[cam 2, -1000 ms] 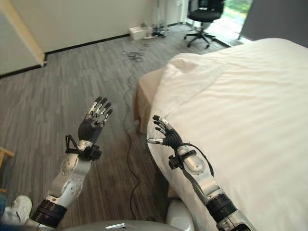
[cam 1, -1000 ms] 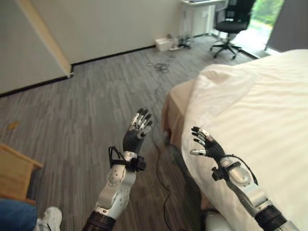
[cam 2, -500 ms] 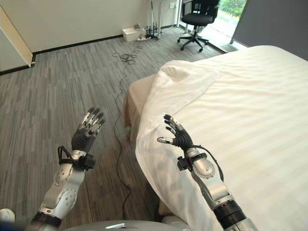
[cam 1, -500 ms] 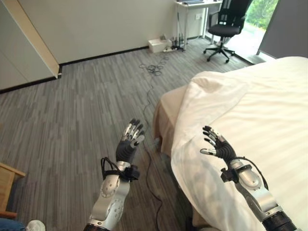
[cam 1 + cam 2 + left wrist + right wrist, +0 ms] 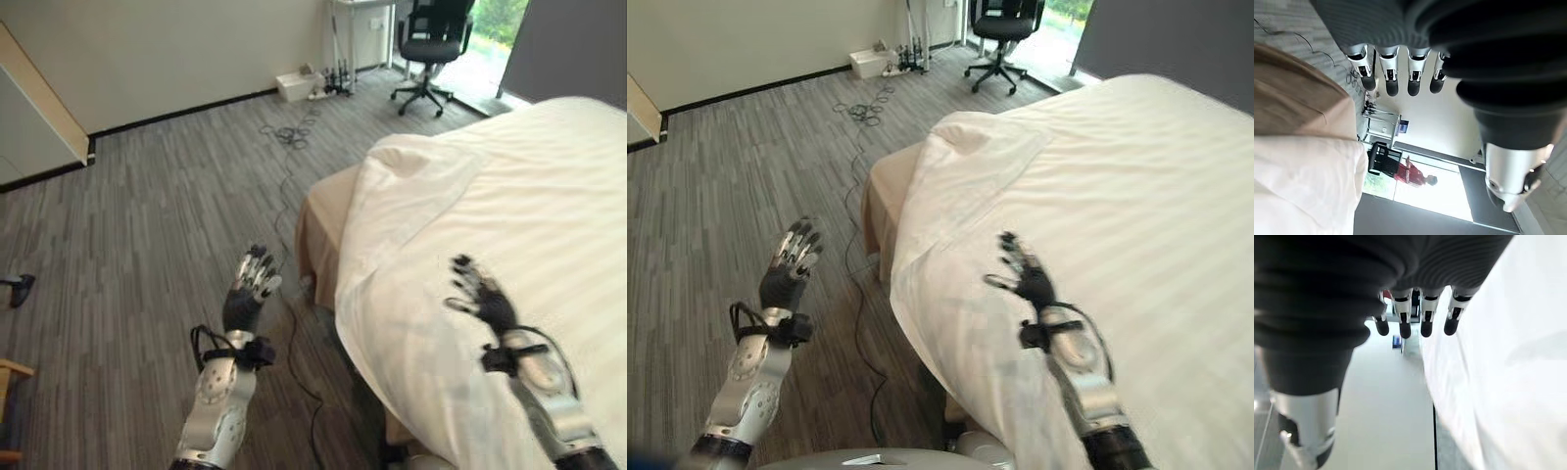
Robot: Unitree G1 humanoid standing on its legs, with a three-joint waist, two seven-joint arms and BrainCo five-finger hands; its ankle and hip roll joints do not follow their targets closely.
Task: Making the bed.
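Right hand [image 5: 1031, 284] being held above sheet [image 5: 1136, 196], fingers spread, nothing gripped. Left hand [image 5: 247, 292] being held over floor [image 5: 147, 225], fingers straight, empty. Folded-back sheet corner [image 5: 411, 162] lying ahead of right hand; right hand nearer. Bed edge running away from hands.

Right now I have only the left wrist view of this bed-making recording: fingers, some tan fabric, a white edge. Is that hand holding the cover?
Observer: No. The left hand is raised over the carpet beside the bed, fingers straight, touching nothing.
Operator: And the other hand?
Observer: The right hand is open too, above the white duvet near its hanging edge; I cannot tell whether it touches the cloth.
Operator: How does the bed look?
Observer: At the far corner the duvet is bunched and pulled back, leaving the tan mattress corner bare.
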